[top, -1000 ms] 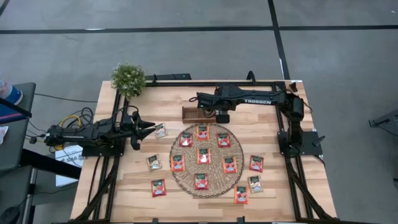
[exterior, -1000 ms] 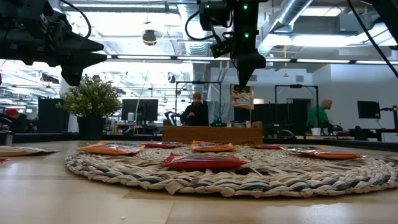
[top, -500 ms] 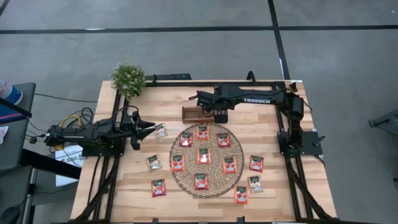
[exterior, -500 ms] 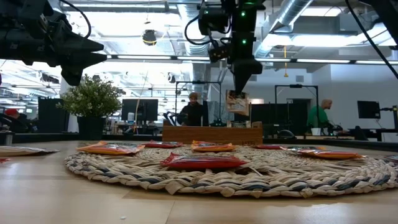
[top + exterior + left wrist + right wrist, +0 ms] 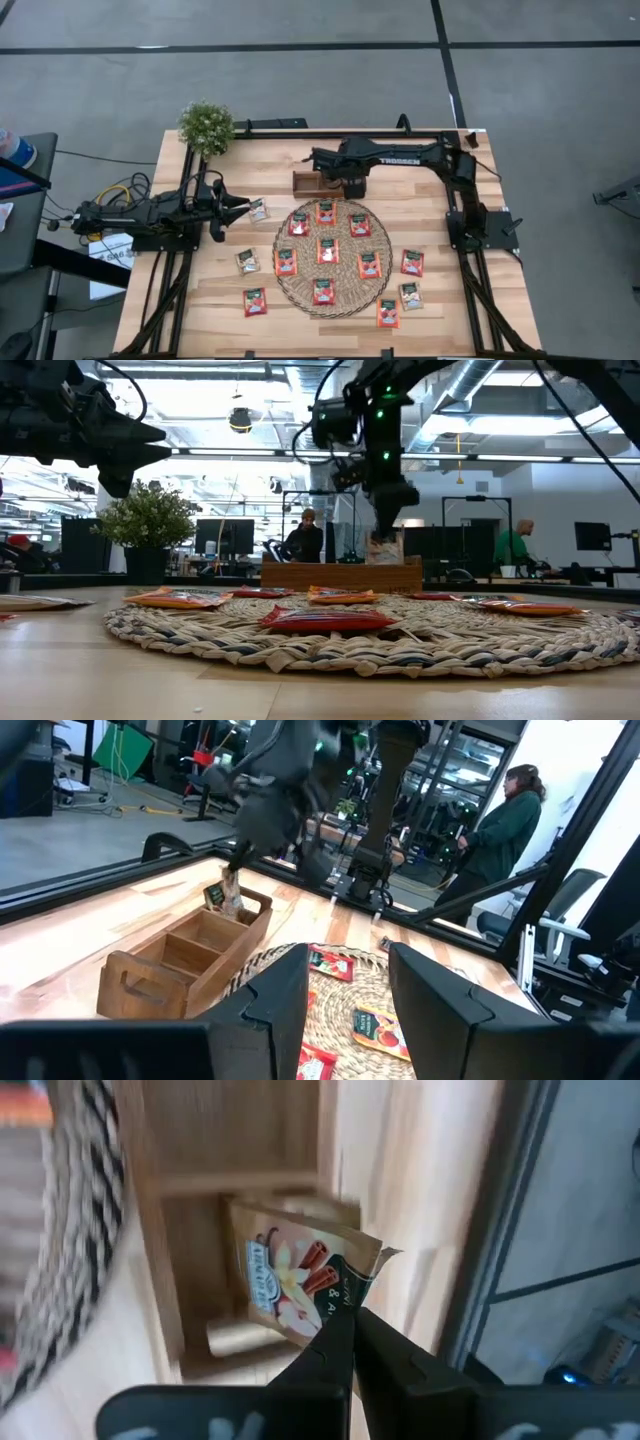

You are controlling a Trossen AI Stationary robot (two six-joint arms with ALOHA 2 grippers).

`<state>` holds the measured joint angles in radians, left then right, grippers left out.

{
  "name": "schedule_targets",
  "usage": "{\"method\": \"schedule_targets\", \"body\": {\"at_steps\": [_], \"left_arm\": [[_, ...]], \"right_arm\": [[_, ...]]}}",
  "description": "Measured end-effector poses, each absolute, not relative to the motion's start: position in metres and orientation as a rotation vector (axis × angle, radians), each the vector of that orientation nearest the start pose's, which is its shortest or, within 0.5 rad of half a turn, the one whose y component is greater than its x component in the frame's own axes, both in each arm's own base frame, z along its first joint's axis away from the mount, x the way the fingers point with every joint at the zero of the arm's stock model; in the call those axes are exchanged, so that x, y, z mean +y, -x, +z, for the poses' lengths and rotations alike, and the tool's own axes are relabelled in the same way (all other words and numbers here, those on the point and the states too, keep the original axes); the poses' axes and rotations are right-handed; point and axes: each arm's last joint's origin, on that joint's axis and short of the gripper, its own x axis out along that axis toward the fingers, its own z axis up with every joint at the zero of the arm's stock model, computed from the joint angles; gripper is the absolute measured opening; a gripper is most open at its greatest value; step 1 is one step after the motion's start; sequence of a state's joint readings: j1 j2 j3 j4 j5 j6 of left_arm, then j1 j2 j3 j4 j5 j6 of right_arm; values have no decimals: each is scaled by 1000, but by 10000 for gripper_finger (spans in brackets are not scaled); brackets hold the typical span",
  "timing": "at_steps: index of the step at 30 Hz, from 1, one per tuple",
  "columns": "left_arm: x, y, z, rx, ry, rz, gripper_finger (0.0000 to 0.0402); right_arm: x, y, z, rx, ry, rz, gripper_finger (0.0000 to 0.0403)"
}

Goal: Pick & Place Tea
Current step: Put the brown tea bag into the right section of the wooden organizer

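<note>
Lowered since a second ago, the right gripper [image 5: 345, 1335], pinched shut on a pale tea sachet [image 5: 290, 1275], now dips it into the wooden compartment tray [image 5: 312, 181] at twelve o'clock of the woven mat [image 5: 333, 297] (release looks imminent). Left gripper [image 5: 243, 203] waits part-open and empty at nine o'clock.

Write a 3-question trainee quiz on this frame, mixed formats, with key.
1. True or false: the right gripper is shut on a tea sachet over the wooden tray.
2. Multiple choice: the left gripper is (A) open, beside the woven mat, holding nothing; (B) shut on a sachet; (C) inside the tray.
3. Fill in: in the high view, the number of sachets lying on the woven mat is ____.

Key
1. True. The sachet is pinched by its corner at the tray's end compartment.
2. A.
3. Seven.
</note>
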<state>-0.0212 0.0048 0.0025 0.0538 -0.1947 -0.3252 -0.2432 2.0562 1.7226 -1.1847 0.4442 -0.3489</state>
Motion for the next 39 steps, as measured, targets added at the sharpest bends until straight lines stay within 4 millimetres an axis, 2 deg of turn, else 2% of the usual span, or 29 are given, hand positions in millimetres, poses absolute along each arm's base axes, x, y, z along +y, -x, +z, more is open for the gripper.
{"method": "schedule_targets", "body": {"at_steps": [4, 10, 39], "left_arm": [[3, -97, 169, -78, 329, 160, 133], [3, -97, 169, -77, 329, 160, 133], [3, -97, 169, -78, 330, 161, 133]], "right_arm": [[-109, -387, 208, 1660, 421, -262, 0], [-110, -390, 209, 1615, 417, -285, 0], [-115, -387, 209, 1636, 383, -307, 0]]}}
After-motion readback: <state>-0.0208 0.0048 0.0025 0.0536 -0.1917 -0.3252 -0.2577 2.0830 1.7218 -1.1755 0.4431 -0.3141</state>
